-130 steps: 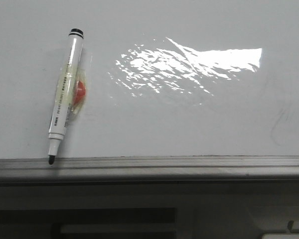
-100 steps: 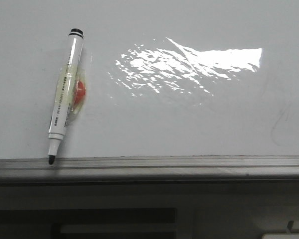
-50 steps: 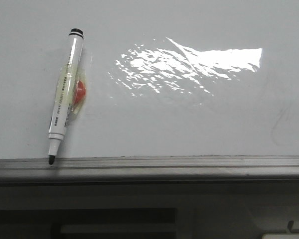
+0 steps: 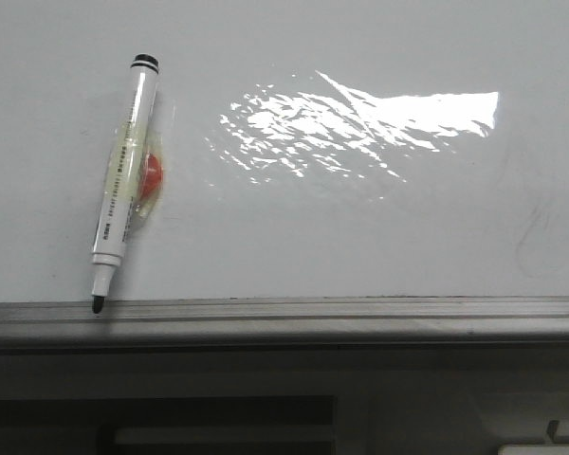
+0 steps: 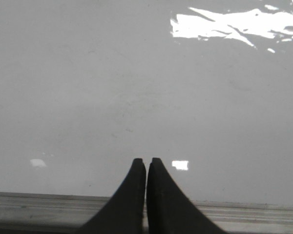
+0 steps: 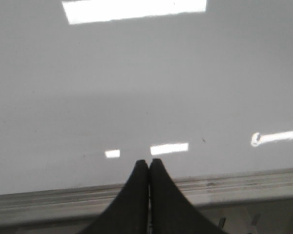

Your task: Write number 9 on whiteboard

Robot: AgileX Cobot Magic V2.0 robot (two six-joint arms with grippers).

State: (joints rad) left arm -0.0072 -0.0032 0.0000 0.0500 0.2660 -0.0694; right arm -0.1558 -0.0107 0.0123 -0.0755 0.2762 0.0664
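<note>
The whiteboard (image 4: 379, 237) fills the front view, glossy white-grey with a bright glare patch (image 4: 360, 123). A white marker (image 4: 123, 190) with a black tip lies on it at the left, uncapped, its tip down at the grey ledge (image 4: 313, 311). No number 9 shows on the board; only faint grey smudges (image 4: 531, 232) at the right. My left gripper (image 5: 146, 161) is shut and empty over the board near the ledge (image 5: 29, 204). My right gripper (image 6: 149, 162) is shut and empty too, above the ledge (image 6: 234, 187). Neither gripper shows in the front view.
A small orange-red piece (image 4: 152, 175) under clear tape sits beside the marker's barrel. Below the ledge is a dark gap and a pale frame (image 4: 218, 436).
</note>
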